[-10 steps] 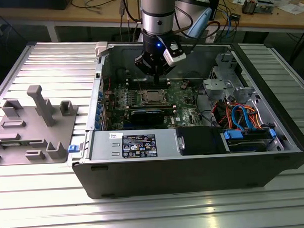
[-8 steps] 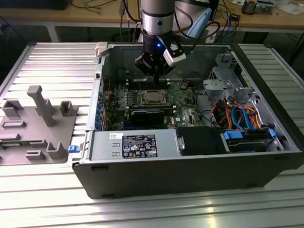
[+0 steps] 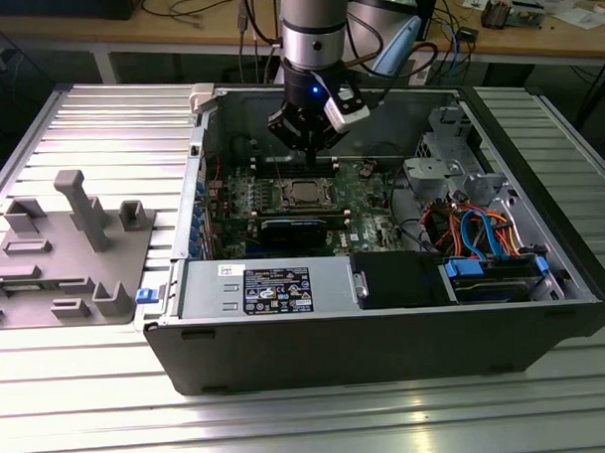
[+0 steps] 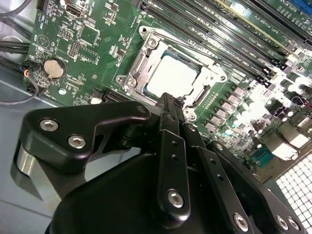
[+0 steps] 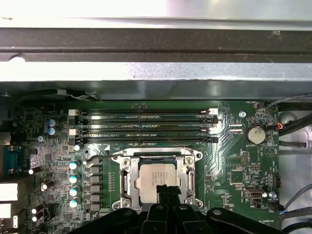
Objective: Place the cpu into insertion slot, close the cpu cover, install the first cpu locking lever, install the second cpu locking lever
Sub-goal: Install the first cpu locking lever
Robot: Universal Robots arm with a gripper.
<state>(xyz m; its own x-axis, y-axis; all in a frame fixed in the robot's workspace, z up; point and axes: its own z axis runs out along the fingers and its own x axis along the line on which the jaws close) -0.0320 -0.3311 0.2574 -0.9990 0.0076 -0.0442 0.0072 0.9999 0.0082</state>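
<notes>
Nearby, memory slots (image 5: 146,127), coin battery (image 5: 254,134) (cpu (image 5: 158,176) seated)

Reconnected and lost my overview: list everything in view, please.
computer case: one, dark grey, on the table
table: one, silver, under the case
motherboard: one, green, inside the case
cpu: one, silver-grey, on the motherboard
cpu cover: one, silvery, framing the cpu
memory slots: several, black, beside the cpu cover
cables: several, blue and orange, inside the case
fixture: one, grey, on the table, exterior view's left
arm: one, silver, above the case
claw: one, black, shut, in the air above the motherboard
</notes>
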